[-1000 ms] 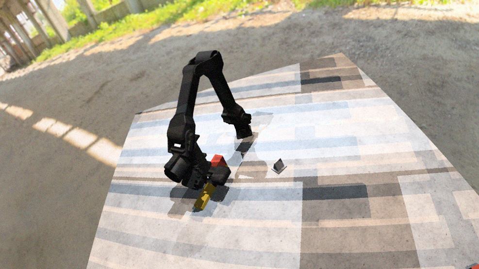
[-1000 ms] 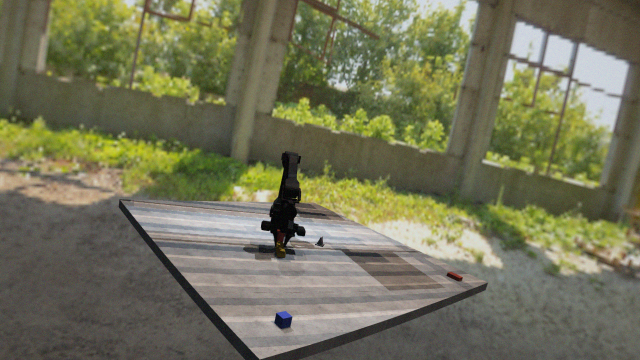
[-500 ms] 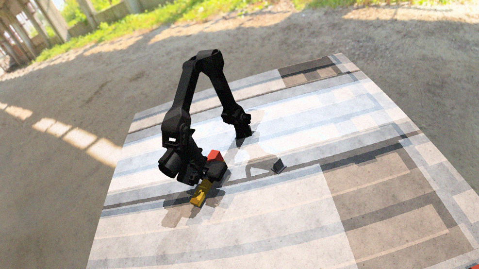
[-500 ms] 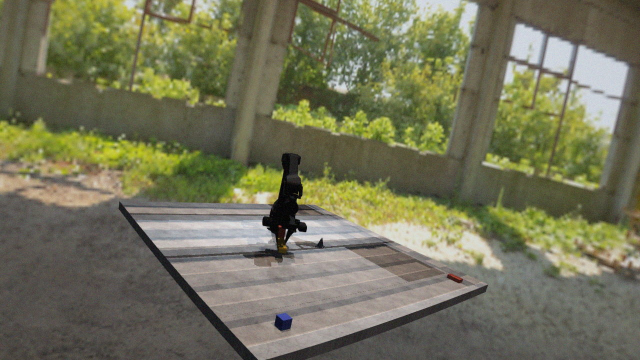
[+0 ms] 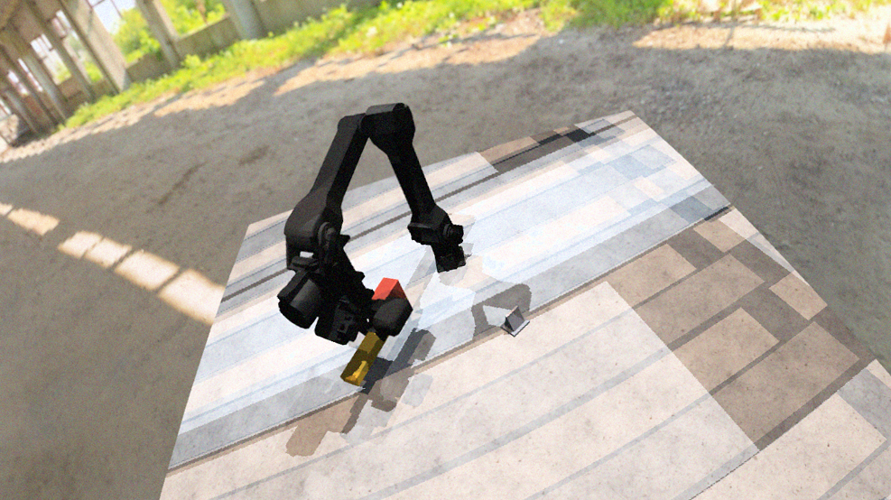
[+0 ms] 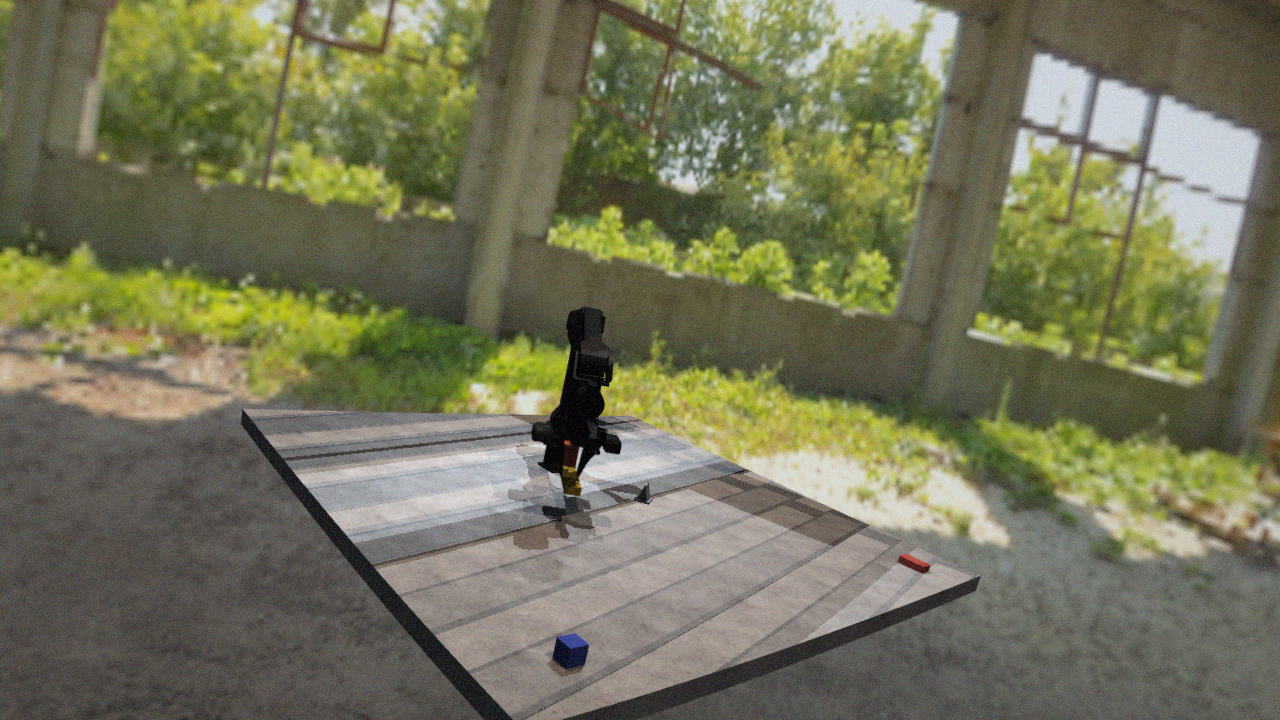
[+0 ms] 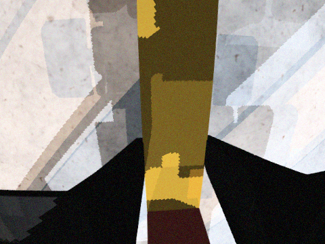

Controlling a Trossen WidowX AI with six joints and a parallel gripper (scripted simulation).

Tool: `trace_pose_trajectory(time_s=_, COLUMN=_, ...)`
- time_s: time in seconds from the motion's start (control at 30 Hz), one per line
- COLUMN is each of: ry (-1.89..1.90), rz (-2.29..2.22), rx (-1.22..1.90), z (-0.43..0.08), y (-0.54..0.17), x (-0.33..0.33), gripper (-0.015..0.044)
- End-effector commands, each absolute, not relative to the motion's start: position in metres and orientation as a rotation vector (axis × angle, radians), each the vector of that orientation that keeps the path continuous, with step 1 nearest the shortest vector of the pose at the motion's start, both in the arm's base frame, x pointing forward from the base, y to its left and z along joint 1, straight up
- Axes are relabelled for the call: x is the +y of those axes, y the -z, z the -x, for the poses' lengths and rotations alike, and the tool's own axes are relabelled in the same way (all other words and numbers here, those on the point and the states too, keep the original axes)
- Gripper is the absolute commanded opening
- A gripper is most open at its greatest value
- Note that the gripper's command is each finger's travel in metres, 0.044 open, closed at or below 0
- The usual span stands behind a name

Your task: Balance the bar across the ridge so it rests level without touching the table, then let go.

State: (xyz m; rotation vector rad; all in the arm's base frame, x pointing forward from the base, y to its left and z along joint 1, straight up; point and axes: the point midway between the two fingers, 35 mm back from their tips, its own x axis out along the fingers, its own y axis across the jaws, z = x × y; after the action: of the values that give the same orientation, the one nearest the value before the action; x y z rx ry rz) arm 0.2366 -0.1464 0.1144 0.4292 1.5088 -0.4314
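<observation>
The yellow bar [image 5: 362, 359] [image 6: 571, 481] [image 7: 179, 118] has a red block [image 5: 388, 288] [image 6: 570, 453] [image 7: 177, 228] at one end. My gripper [image 5: 372, 332] [image 6: 566, 464] [image 7: 172, 144] is shut on the yellow bar, with a black finger against each side near the red end. The bar hangs a little above the table, with shadows below it. The small dark ridge [image 5: 514, 320] [image 6: 643, 494] stands on the table, to the right of the bar in the top and exterior views and apart from it. The ridge is not in the wrist view.
The table [image 5: 472, 472] [image 6: 680, 617] has a patchwork of pale, grey and brown patterns. A blue cube [image 6: 570, 651] stands near its front corner. A loose red block [image 6: 913, 563] lies near the right edge in the exterior view.
</observation>
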Motion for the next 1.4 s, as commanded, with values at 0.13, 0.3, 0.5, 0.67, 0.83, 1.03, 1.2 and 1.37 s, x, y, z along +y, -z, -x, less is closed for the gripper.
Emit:
trace_pose_trajectory(time_s=0.13, ry=0.438, rz=-0.427, rx=1.504, z=-0.234, y=-0.136, x=-0.145, gripper=0.0)
trace_pose_trajectory(time_s=0.3, ry=0.385, rz=-0.375, rx=1.514, z=-0.241, y=-0.137, x=-0.133, gripper=0.0)
trace_pose_trajectory(time_s=0.5, ry=0.296, rz=-0.288, rx=1.527, z=-0.251, y=-0.137, x=-0.111, gripper=0.0)
trace_pose_trajectory(time_s=0.67, ry=0.222, rz=-0.215, rx=1.536, z=-0.258, y=-0.137, x=-0.093, gripper=0.0)
trace_pose_trajectory(time_s=0.83, ry=0.148, rz=-0.142, rx=1.542, z=-0.263, y=-0.137, x=-0.074, gripper=0.0)
trace_pose_trajectory(time_s=1.03, ry=0.062, rz=-0.056, rx=1.546, z=-0.269, y=-0.137, x=-0.051, gripper=0.0)
trace_pose_trajectory(time_s=1.2, ry=-0.009, rz=0.013, rx=1.547, z=-0.272, y=-0.137, x=-0.031, gripper=0.0)
trace_pose_trajectory(time_s=1.37, ry=-0.079, rz=0.082, rx=1.545, z=-0.273, y=-0.138, x=-0.011, gripper=0.0)
